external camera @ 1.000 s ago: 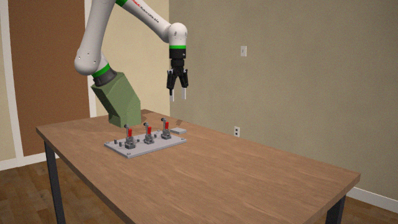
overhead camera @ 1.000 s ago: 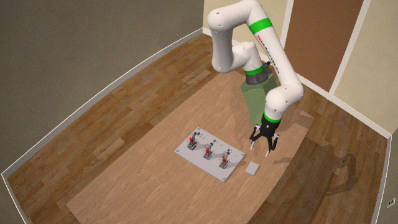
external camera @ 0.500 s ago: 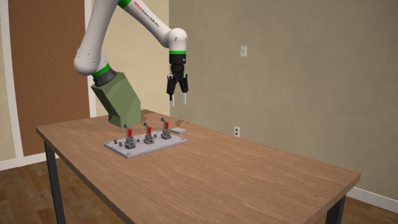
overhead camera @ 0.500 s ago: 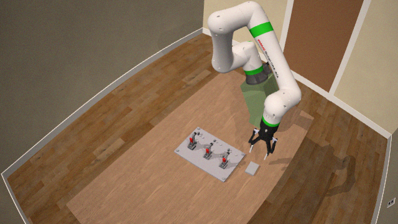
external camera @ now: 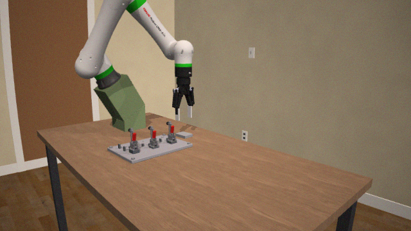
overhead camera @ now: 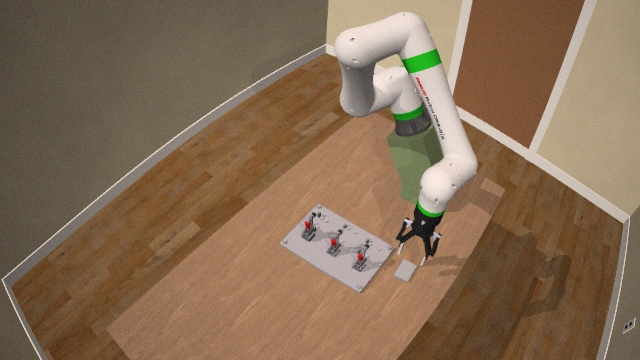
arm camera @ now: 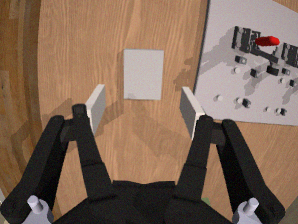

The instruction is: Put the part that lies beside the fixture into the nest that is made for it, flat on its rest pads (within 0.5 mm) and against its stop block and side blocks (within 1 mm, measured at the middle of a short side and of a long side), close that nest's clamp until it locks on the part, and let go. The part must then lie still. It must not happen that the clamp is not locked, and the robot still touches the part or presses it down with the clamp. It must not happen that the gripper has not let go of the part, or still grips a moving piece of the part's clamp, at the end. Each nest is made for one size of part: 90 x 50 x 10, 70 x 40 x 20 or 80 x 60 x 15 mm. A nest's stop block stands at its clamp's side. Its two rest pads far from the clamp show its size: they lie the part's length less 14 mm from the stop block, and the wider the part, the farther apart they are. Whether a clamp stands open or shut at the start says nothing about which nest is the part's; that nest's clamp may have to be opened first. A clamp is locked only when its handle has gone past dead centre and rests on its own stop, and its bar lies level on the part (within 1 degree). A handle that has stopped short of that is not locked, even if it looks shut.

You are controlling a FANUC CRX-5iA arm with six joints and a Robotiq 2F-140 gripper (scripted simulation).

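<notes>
A flat grey part (overhead camera: pixel 405 270) lies on the table just beside the grey fixture plate (overhead camera: pixel 341 247); it also shows in the exterior view (external camera: pixel 183 135) and the wrist view (arm camera: pixel 144 74). The plate carries three clamps with red handles (external camera: pixel 153 134), all standing upright. My gripper (overhead camera: pixel 412 256) (external camera: pixel 183 112) hangs above the table, a little behind the part and well above it. Its fingers stand open with nothing between them, and the part lies ahead of the fingertips in the wrist view.
The arm's green base block (external camera: pixel 121 102) stands at the back of the table behind the fixture. The fixture plate (arm camera: pixel 253 63) lies to the right of the part in the wrist view. The table edge runs past the part's far side.
</notes>
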